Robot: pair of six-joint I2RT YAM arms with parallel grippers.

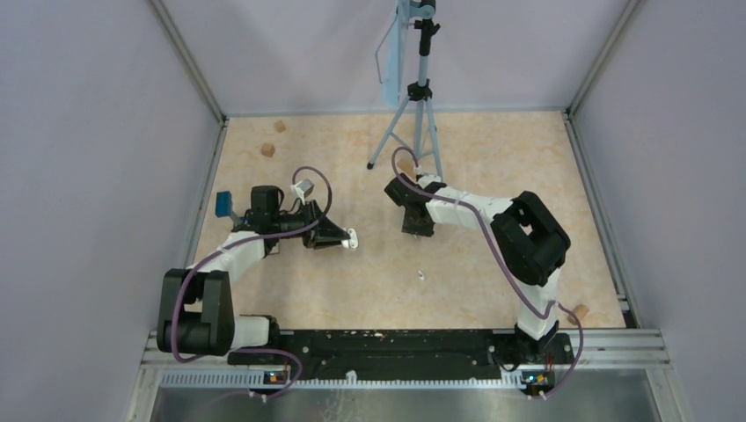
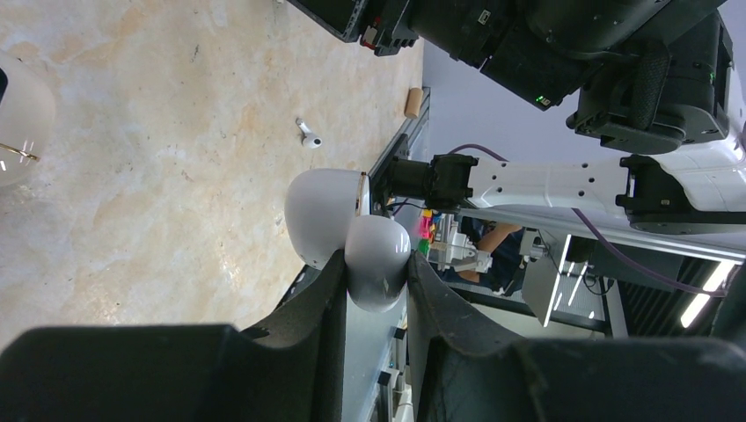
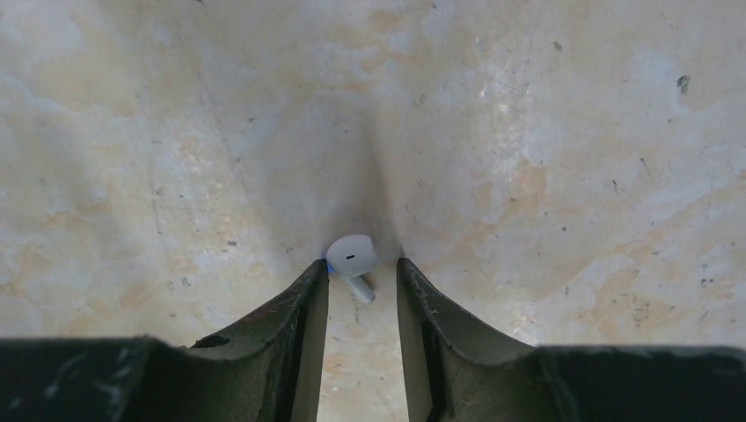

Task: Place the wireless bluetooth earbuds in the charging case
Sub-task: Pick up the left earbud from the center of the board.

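Case (image 2: 317, 215) in left tool (image 2: 376, 259); earbud (image 3: 350, 253) on table (image 1: 352, 290) at right tool (image 3: 361, 265); second earbud (image 1: 421, 274), seemingly, loose mid-table

No writing, label, brand or number can be read in any of the views. The white charging case (image 2: 376, 259) and the earbud (image 3: 350, 255) carry no legible mark.

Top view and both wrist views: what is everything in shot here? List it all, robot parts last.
charging case: one, white, open, clamped in the left hand
earbuds: two, white; one on the table at the right hand's tips, one loose nearer the arm bases
wooden blocks: four, tan; two far left, one by the tripod, one near right
tripod: one, grey, far middle
blue block: one, left edge
table: one, beige, marbled
left hand: black, shut on the case
right hand: black, mostly shut
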